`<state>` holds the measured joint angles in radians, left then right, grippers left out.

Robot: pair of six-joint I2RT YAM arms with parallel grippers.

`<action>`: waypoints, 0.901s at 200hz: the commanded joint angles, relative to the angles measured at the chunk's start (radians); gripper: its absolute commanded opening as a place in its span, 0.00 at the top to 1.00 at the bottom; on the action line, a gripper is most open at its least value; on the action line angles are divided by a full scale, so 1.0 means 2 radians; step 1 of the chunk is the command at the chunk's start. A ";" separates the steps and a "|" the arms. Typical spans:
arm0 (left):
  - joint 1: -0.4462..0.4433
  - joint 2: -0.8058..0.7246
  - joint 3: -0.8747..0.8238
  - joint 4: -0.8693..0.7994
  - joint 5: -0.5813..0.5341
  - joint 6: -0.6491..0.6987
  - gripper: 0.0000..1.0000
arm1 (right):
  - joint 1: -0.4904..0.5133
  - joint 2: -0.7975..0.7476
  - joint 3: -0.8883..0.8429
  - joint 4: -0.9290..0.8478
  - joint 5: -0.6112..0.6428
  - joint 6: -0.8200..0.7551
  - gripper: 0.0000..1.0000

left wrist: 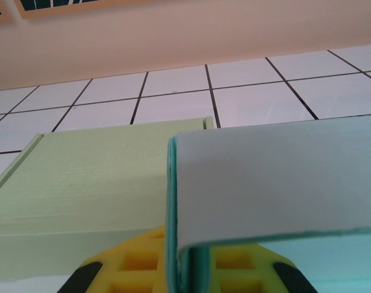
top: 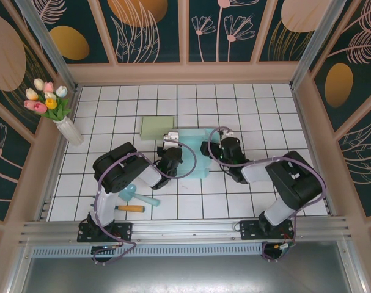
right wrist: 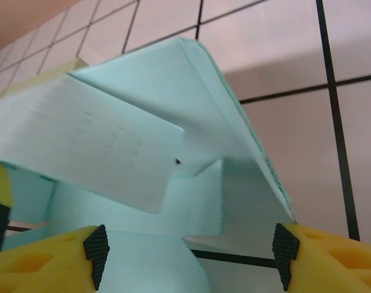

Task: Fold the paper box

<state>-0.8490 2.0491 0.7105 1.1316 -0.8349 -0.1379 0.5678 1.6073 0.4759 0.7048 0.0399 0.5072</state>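
Observation:
The paper box point(top: 196, 154) is a pale teal cardboard blank lying partly folded in the middle of the tiled table. My left gripper point(top: 173, 156) is at its left edge; in the left wrist view the yellow fingers point(left wrist: 130, 262) are shut on an upright teal wall point(left wrist: 191, 244), and a panel point(left wrist: 277, 189) bends off to the right above them. My right gripper point(top: 218, 148) is at the box's right side and stands open point(right wrist: 190, 256). Raised flaps point(right wrist: 142, 140) lie just ahead of its black pads point(right wrist: 284, 253), and a rounded teal tab sits between the fingers without being pinched.
A flat pale green box point(top: 157, 127) lies at the back left of the teal one, also seen as the green sheet point(left wrist: 93, 183). A vase of tulips point(top: 68, 127) stands at the left wall. A teal tool point(top: 136, 195) and an orange-handled tool point(top: 131, 209) lie near the left arm's base.

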 commanded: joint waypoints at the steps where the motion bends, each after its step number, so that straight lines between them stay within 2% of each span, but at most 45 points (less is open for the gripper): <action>1: -0.001 0.013 0.004 -0.033 0.006 0.019 0.90 | -0.002 0.014 0.004 0.042 -0.010 0.012 0.25; 71: -0.001 0.014 0.004 -0.033 0.009 0.022 0.90 | -0.008 0.078 0.028 0.106 -0.071 -0.019 0.27; 96: -0.001 0.014 0.004 -0.033 0.009 0.023 0.90 | 0.005 0.087 0.035 0.122 -0.090 -0.025 0.28; 147: -0.001 0.014 0.006 -0.035 0.010 0.022 0.90 | 0.063 0.109 0.062 0.122 -0.058 -0.061 0.29; 180: -0.001 0.015 0.008 -0.042 0.010 0.022 0.90 | 0.070 0.126 0.083 0.107 -0.054 -0.056 0.29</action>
<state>-0.8360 2.0499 0.7139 1.1259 -0.8585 -0.1341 0.6811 1.8389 0.6003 0.8822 -0.0414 0.4122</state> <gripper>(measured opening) 0.109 0.707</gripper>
